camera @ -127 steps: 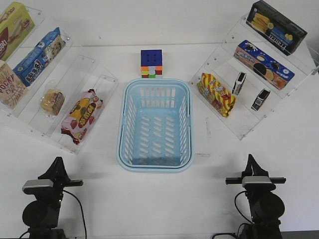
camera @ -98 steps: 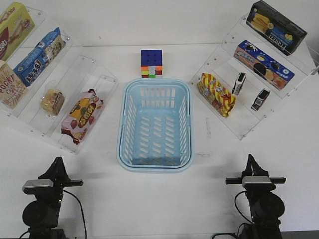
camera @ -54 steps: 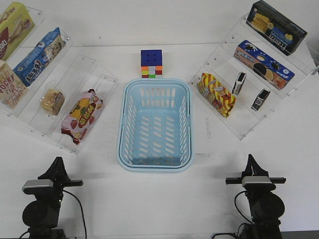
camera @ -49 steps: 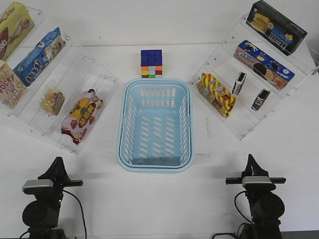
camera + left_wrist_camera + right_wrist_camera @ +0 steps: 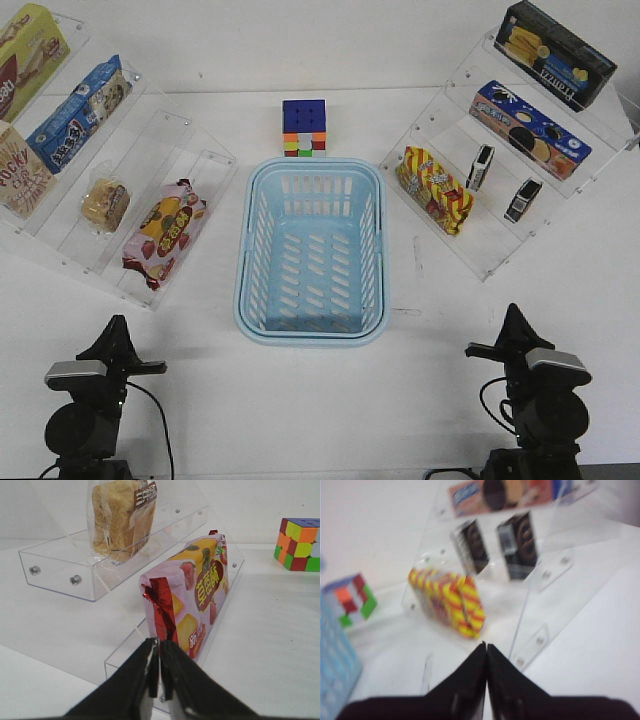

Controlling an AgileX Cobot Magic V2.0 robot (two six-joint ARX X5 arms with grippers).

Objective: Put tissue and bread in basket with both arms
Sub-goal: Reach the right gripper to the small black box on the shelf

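White tabletop runs under everything, with a clear stepped shelf fanned out on each side and the basket (image 5: pixel 311 252) lying empty in the middle, its long axis running away from the robot.

On the left shelf the bread (image 5: pixel 105 204) stands on a middle step, with a pink snack bag (image 5: pixel 163 232) on the step below and nearer the basket. The left gripper (image 5: pixel 113 331) sits low at the near edge, ahead of which the bread lies forward and a little outward. In the left wrist view the bread (image 5: pixel 121 514) sits above and beyond the pink bag (image 5: pixel 192 598), so the bag stands between fingers and bun. The left fingers (image 5: pixel 153 672) are pressed together, holding nothing.

On the right shelf two small black tissue packets stand on edge, one (image 5: pixel 480 167) just beside a red-and-yellow bag (image 5: pixel 434 189), the other (image 5: pixel 522 200) farther out. Both stand upright with their narrow sides towards the robot. The right gripper (image 5: pixel 514 322) is the nearer arm; the outer tissue lies almost straight ahead of it, well apart. In the blurred right wrist view the packets (image 5: pixel 496 544) show beyond the closed, empty fingers (image 5: pixel 480 675).

Each arm probably takes its own side: the left for bread, the right for tissue. Both must open before reaching.
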